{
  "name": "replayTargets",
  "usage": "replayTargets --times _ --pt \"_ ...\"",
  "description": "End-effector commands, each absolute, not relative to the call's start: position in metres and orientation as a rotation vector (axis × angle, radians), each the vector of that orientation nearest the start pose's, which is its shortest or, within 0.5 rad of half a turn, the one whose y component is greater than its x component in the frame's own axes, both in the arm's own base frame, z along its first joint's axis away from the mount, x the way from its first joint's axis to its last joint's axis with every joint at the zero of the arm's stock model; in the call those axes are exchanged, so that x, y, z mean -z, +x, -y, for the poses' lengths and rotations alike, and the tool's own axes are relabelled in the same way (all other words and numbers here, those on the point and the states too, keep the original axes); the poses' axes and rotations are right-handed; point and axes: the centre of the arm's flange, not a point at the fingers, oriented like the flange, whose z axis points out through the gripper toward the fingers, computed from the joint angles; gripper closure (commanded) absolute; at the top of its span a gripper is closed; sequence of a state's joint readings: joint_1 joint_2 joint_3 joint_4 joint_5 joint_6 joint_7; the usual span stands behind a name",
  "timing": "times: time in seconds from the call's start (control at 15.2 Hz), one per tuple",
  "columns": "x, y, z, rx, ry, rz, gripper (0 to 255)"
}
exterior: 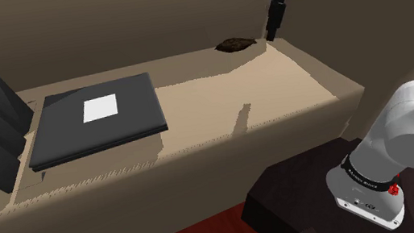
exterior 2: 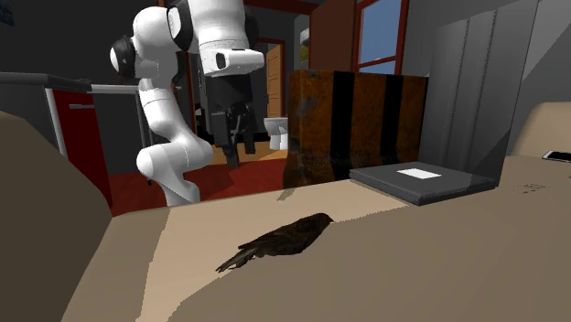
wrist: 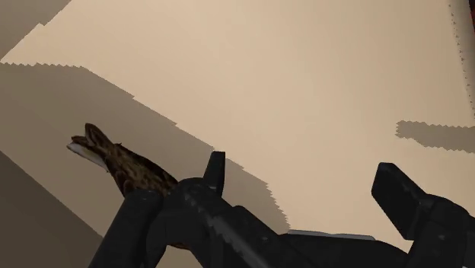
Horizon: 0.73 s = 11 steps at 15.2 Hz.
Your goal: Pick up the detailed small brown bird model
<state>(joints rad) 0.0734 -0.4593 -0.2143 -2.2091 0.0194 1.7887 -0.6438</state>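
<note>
1. Tool (exterior: 271, 35): fingers stand apart with nothing between them; the wrist view shows bare sofa cushion through the gap. Not in contact with anything.
2. Tool position: hanging above the sofa (exterior: 275, 87) seat, at the sofa's armrest end, close to the backrest, pointing down.
3. Target: small brown bird model (exterior: 235, 45), mottled dark, lying flat on the sofa seat at the foot of the backrest, same armrest end. Cannot tell whether it touches the backrest.
4. Offset: in the wrist view the bird model (wrist: 129, 167) lies outside the gap of the tool (wrist: 304, 173), beyond one finger and partly hidden behind the hand. Not lined up.
5. Other item: a dark flat case (exterior: 96, 121) with a white label rests on the sofa seat toward the sofa's other end, well apart from the bird; no obstruction expected.
6. Step in hand (judgement): approach, pre-grasp. Nothing gripped, nothing lifted.
7. Next move calls for (judgement):
   - shift along the sofa's backrest line until the bird's body sits between the fingers;
   - turn the wrist so the fingers cross the narrow body, not its length;
   - descend to the seat, close, lift.
8. Risk (judgement): the body is low and slender in the second exterior view (exterior 2: 284, 240); the fingers may pinch cushion or catch only the tail.
</note>
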Motion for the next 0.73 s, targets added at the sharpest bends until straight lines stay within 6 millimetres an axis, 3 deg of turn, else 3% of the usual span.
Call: replayTargets --times 0.0,0.33,0.66 --pt "-0.548 0.439 0.087 0.098 -2.877 0.923 0" --pt "-0.524 0.504 0.118 0.075 -2.696 1.225 0" --pt "-0.497 0.575 0.132 0.052 -2.485 1.499 0"
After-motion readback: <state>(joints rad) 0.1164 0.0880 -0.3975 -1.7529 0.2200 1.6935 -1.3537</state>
